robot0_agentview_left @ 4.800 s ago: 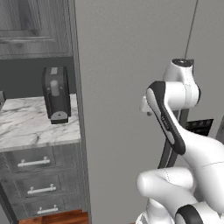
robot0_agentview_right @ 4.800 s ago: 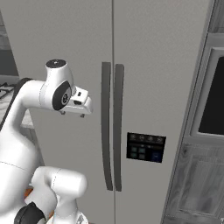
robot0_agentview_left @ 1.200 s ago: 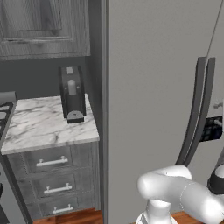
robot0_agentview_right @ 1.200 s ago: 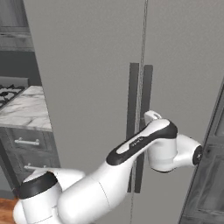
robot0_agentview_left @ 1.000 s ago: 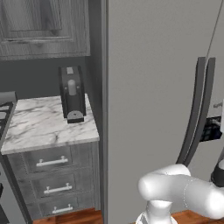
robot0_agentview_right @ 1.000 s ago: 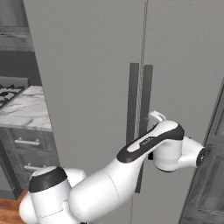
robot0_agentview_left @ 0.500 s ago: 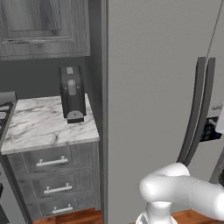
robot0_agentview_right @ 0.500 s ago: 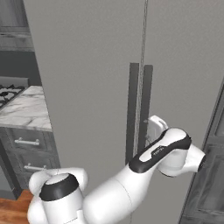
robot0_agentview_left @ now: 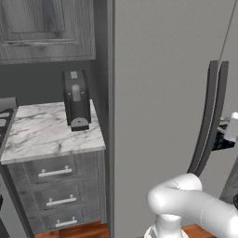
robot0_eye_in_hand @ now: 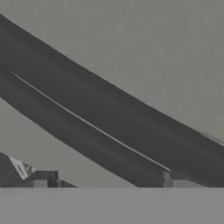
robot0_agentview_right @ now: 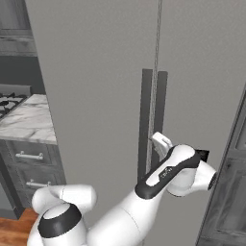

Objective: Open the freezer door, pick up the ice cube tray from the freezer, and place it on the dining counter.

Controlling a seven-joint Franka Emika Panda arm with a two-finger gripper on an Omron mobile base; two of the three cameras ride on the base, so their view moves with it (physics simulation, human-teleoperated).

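Tool [robot0_eye_in_hand: 103,181] spread apart, nothing clamped. Freezer door [robot0_agentview_left: 158,93] shut, directly ahead; handle [robot0_eye_in_hand: 109,113] just beyond fingertips. Door judged stiff, heavy; handle rigid, best gripped mid-bar.

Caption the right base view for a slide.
White arm reaches its open gripper to the dark bar handles of the closed grey freezer door.

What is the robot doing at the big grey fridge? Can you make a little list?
door: tall light-grey freezer door, shut
handles: two long dark vertical bar handles, side by side
gripper: white arm's two-finger gripper, open, close up to the handles, not gripping yet
beside: white marble worktop with black coffee machine
ice tray: hidden behind the door
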